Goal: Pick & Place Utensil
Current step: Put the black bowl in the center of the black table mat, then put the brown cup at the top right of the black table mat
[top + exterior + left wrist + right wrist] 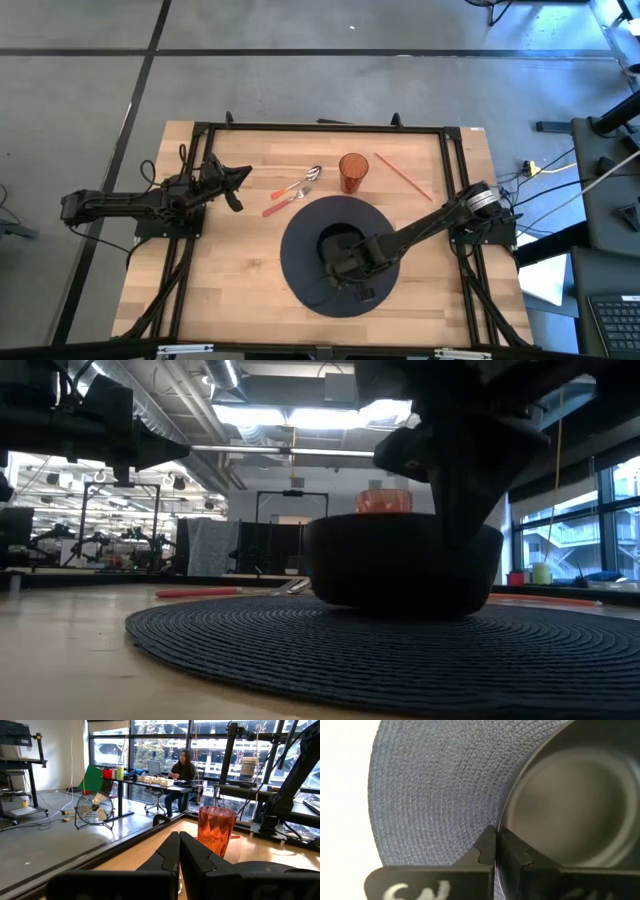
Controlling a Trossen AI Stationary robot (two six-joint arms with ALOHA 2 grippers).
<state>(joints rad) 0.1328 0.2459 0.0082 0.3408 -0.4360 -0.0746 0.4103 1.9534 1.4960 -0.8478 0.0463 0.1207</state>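
A black bowl [340, 245] stands on a round dark woven placemat [300, 240] in the middle of the table, with my right gripper [338, 265] shut on its rim. Two orange-handled utensils, a spoon [300, 184] and another [283, 202] next to it, lie flat on the wood beyond the mat's far left edge. My left gripper [243, 176] hovers shut and level at the table's left, pointing toward them and touching nothing. Its shut fingers [175, 851] show in the left wrist view. My right gripper holds the bowl by its thin rim [503, 822], which runs into the gap between the two fingers: one finger inside the bowl, one outside. The fingers come steeply from above. In the low view the bowl [400, 565] sits upright with its bottom on the placemat [300, 645].
An orange faceted cup [352, 172] stands just beyond the mat's far edge, also showing as the cup [216, 827] in the left wrist view. A thin red stick [403, 177] lies at the far right. A black frame [320, 127] borders the table. A person sits at a desk in the room behind.
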